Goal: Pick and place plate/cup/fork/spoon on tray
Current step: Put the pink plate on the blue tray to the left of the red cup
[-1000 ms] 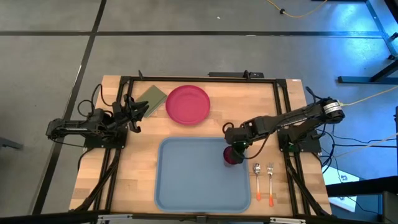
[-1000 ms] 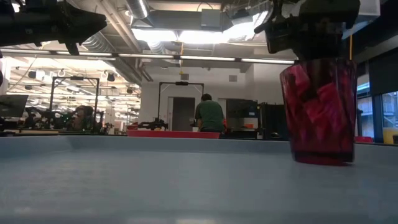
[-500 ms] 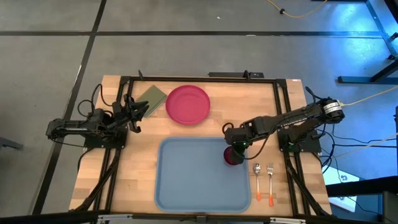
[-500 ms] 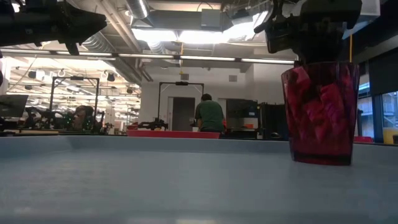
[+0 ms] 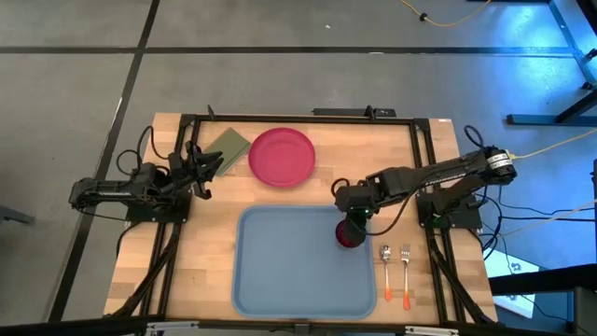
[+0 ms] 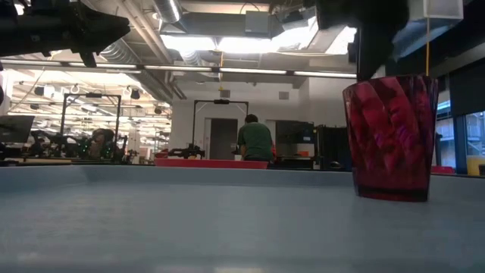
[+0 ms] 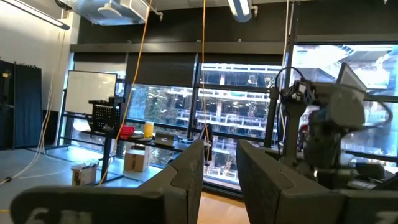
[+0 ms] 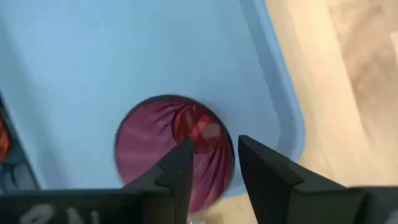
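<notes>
Near the tray's (image 5: 298, 261) three o'clock edge, the cup (image 5: 350, 234) stands upright on the tray; just above it, the right tool (image 5: 357, 214) hangs with fingers parted, holding nothing.

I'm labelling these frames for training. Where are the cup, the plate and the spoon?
cup (image 6: 390, 136): low view, middle of its faceted red wall.
plate (image 5: 282, 157): high view, centre of the pink disc.
spoon (image 5: 384, 253): high view, its silver bowl.
</notes>
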`<state>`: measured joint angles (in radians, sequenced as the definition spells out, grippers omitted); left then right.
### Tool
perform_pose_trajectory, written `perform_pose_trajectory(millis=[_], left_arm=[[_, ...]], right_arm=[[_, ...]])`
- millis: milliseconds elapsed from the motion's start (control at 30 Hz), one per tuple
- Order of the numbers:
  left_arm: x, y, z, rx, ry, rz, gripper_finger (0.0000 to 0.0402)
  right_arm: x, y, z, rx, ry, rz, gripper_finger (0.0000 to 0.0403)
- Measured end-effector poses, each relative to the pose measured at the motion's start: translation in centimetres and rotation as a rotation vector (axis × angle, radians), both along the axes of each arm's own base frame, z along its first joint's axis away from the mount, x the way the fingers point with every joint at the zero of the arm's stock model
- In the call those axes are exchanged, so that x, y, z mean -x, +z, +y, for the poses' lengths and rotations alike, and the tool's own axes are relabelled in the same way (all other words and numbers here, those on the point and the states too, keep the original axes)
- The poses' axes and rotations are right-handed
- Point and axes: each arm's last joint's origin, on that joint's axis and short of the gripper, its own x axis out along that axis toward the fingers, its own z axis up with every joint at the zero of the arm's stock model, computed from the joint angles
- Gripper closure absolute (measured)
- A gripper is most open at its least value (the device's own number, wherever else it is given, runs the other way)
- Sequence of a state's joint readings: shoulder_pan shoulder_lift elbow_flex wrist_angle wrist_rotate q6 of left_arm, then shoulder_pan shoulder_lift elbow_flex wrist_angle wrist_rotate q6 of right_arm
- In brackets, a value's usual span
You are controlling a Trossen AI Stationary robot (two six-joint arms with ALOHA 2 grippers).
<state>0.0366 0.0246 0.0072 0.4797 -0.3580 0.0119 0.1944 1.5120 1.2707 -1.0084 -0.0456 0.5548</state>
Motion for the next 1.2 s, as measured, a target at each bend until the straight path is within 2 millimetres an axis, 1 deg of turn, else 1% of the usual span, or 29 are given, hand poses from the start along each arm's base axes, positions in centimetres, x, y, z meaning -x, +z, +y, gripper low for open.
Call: perform_pose_trajectory(millis=[133,233,300,367,433,533,600,667,733,800,900,1033,1133,1200], left_arm=[[0.0,0.0,0.0,0.000,0.000,0.000,0.0314],[0.0,0.0,0.0,0.000,0.000,0.000,0.0314],[0.0,0.0,0.0,0.000,0.000,0.000,0.0314],[0.0,0.0,0.0,0.000,0.000,0.000,0.0314],[0.0,0.0,0.0,0.000,0.000,0.000,0.0314],[0.0,0.0,0.0,0.000,0.000,-0.001,0.0314],[0.0,0.0,0.0,0.000,0.000,0.000,0.0314],[0.0,0.0,0.0,0.000,0.000,0.000,0.0314],[0.0,0.0,0.0,0.000,0.000,0.000,0.0314],[0.0,0.0,0.0,0.000,0.000,-0.003,0.0314],[0.0,0.1,0.0,0.038,-0.023,-0.031,0.0314],[-0.3,-0.1,0.0,0.110,-0.063,-0.026,0.0314],[-0.9,0.3,0.0,0.167,-0.097,-0.012,0.0314],[-1.5,0.8,0.0,0.203,-0.116,0.016,0.0314]], right_arm=[[0.0,2.7,0.0,0.019,0.031,-0.017,0.0271],[-0.2,4.1,-0.2,0.083,0.051,-0.076,0.0271],[-0.4,4.6,-0.3,0.146,0.066,-0.113,0.0271],[-0.7,4.8,-0.5,0.239,0.092,-0.145,0.0271],[-1.0,5.0,-0.9,0.395,0.103,-0.185,0.0271],[-2.0,5.5,-1.8,0.663,0.033,-0.277,0.0271],[-2.6,6.1,-2.6,0.788,-0.023,-0.330,0.0271],[-3.2,6.7,-3.5,0.841,-0.064,-0.374,0.0271],[-3.5,6.9,-4.4,0.836,-0.078,-0.391,0.0271],[-3.3,6.6,-5.5,0.825,-0.056,-0.344,0.0271],[-2.0,5.7,-7.6,0.848,-0.079,-0.158,0.0271],[1.0,4.8,-10.1,0.808,-0.310,0.077,0.0271],[2.6,4.5,-10.8,0.795,-0.475,0.180,0.0271],[3.3,4.6,-10.9,0.851,-0.543,0.213,0.0271]])
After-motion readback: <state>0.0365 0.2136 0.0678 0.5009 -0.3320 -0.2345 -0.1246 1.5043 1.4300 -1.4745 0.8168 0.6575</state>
